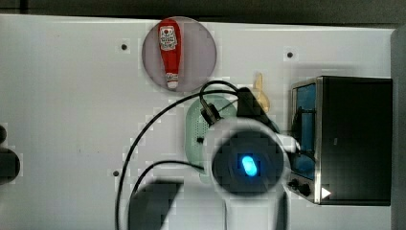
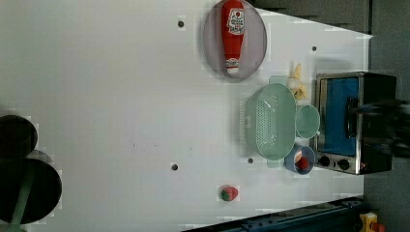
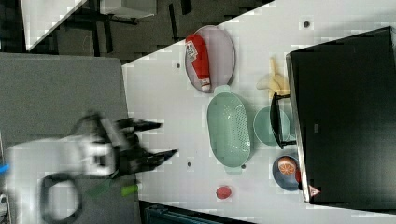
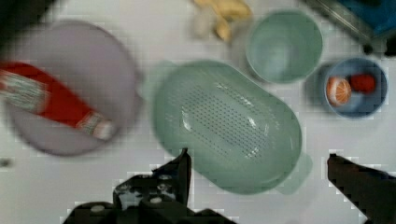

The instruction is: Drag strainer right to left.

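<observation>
Two fingers of my gripper [image 4: 257,170] stand spread wide, empty, hanging above the near rim of the strainer [image 4: 227,126] without touching it. In the right view my gripper [image 3: 161,139] is held well off the white table [image 3: 159,93], fingers apart. The strainer [image 2: 271,121] rests upright on the table [image 2: 121,96]; in the left view's frame it lies just below the grey plate [image 2: 212,48] carrying the ketchup bottle [image 2: 233,34], with the green cup [image 2: 307,121] just beside it on the left view's right and the toaster oven [image 2: 353,121] beyond. A blue bowl [image 2: 300,159] holding fruit sits near the strainer's lower end.
</observation>
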You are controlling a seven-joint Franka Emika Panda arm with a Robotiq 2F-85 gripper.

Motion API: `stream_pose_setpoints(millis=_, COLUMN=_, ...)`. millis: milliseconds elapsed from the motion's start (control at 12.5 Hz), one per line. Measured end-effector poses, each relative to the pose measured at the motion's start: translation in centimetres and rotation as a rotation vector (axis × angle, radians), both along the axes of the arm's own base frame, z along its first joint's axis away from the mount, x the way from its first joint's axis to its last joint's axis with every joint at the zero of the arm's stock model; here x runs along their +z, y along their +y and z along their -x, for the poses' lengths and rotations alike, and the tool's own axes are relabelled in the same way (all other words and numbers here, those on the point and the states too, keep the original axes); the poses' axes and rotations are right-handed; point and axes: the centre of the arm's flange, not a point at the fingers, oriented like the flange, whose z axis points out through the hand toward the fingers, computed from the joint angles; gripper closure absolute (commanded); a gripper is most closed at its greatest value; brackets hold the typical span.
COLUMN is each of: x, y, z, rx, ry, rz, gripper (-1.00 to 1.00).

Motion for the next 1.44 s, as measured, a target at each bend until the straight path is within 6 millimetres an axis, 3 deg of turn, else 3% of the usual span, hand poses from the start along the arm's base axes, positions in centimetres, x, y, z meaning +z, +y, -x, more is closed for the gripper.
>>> stream_pose_setpoints(millis=160, x=-9.5, y=0.6, z=-0.8, rx=-0.016, ry=0.105, rz=-0.004, gripper=-1.00)
stream_pose_setpoints(millis=240, x=-13.7, y=1.0, z=0.1, rx=-0.037, ry=0.174, rz=0.004, gripper=-1.00)
stream_pose_setpoints(millis=400, x=-18.9, y=1.3, z=1.1, rx=-0.106, ry=0.206, rz=0.015, gripper=-1.00)
stream_pose_setpoints(millis=800, x=-25.3, y=1.5, z=-2.4, rx=-0.340, ry=0.079, rz=0.016, gripper=-1.00)
stream_pose_setpoints(millis=1200, x=-31.3, y=3.8, z=-1.5, rx=-0.418, ry=0.070, rz=0.008, gripper=-1.00)
stream_pose_setpoints(millis=1440, x=-33.2, y=5.6, z=-0.9, rx=-0.483, ry=0.084, rz=-0.003, gripper=-1.00)
